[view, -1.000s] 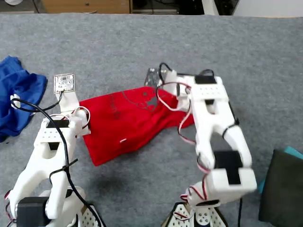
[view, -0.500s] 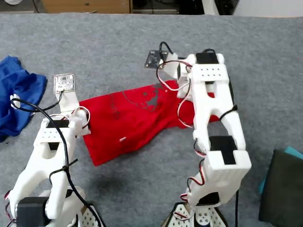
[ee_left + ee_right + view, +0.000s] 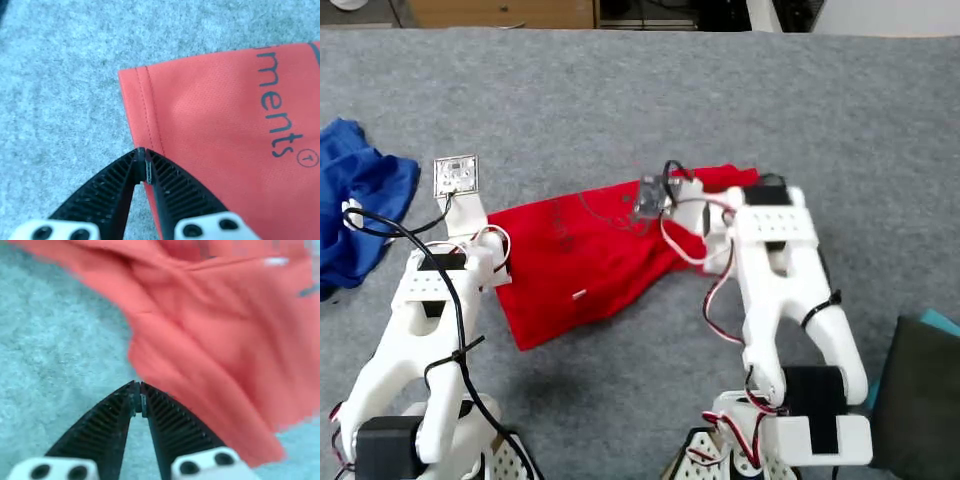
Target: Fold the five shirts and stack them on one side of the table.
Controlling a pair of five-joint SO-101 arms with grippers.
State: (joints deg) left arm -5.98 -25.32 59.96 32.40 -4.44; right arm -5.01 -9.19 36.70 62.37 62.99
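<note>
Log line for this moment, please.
left gripper: shut on red fabric shirt hem | right gripper: shut at its crumpled edge | blue fabric shirt: bunched, unfolded

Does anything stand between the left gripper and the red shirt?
Nothing visible does. The left gripper is shut on the hemmed edge of the red shirt, with grey table cover beside it.
</note>
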